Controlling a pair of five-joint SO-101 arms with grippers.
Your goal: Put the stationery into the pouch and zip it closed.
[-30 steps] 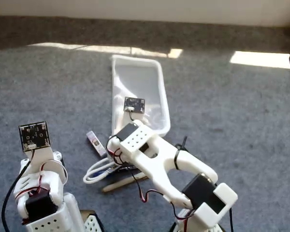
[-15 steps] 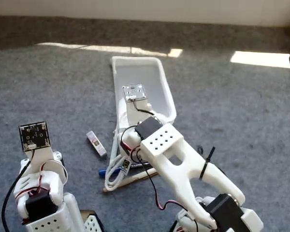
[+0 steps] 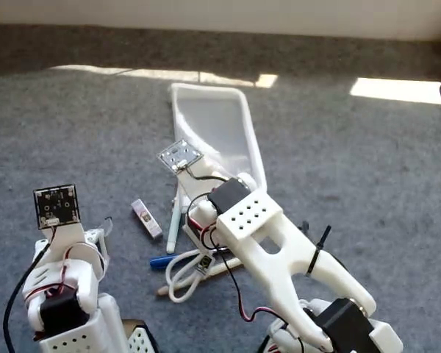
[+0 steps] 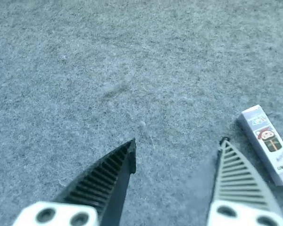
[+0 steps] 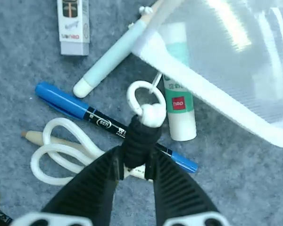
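The right gripper [image 5: 136, 153] is squeezed tight on a black tab [image 5: 137, 136] with a white ring [image 5: 145, 96]. A thin string goes from the ring to the rim of the clear pouch [image 5: 236, 66]. The pouch lies in the middle of the carpet [image 3: 367, 191]. A glue stick [image 5: 179, 110] pokes out past the rim, and I cannot tell if it is inside or under. On the carpet at the pouch's near end lie a blue pen [image 5: 80, 109], a pale pen [image 5: 111, 56], a pencil [image 5: 33, 137], a white cord [image 5: 56, 153] and a small box [image 5: 73, 21]. The left gripper [image 4: 178, 141] is wide open over the carpet and holds nothing. The box is just beside one finger.
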